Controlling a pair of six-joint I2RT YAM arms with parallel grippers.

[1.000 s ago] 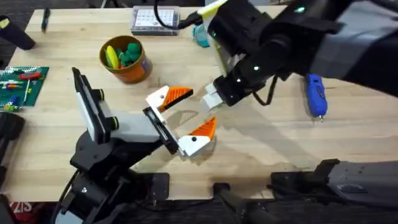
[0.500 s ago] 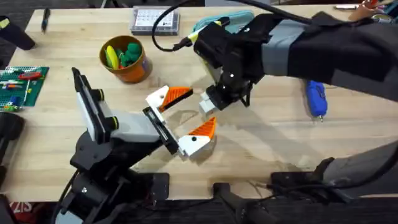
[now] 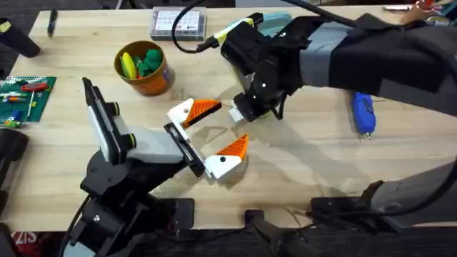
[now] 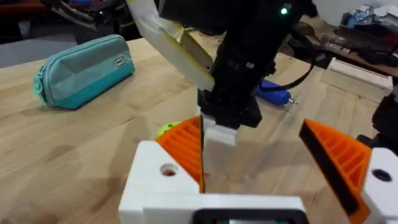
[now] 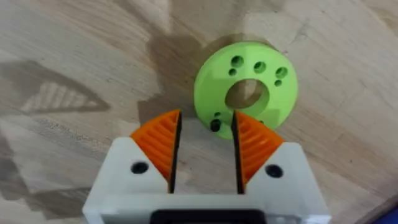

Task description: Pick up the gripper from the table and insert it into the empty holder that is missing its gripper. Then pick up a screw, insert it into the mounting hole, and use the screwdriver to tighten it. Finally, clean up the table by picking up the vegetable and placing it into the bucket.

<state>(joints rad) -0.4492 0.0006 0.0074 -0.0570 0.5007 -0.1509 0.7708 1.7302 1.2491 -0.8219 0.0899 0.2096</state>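
The holder [image 3: 153, 146] is a white body on a black jointed stand at the front left, and it serves as my left gripper [image 3: 230, 125]. Two look-alike orange ribbed fingers [image 4: 186, 149] sit wide apart on its black rail, open around nothing. I cannot tell which one is the task's gripper. My right gripper [image 5: 205, 118] hangs just beyond them, well open over a lime-green dish [image 5: 245, 84]. A small black screw [image 5: 214, 126] lies between its tips. The blue screwdriver [image 3: 363, 107] lies to the right. The orange bucket [image 3: 145, 68] holds yellow and green vegetable pieces.
A teal pouch [image 4: 84, 68] lies at the back of the table, next to a clear parts box [image 3: 178, 23]. A green board with small parts [image 3: 25, 96] sits at the left edge, a black pen [image 3: 51, 21] at the back left. Bare wood lies front right.
The right arm has come down over the table's middle, and its gripper has settled over the green dish. The holder and its two fingers have not moved.
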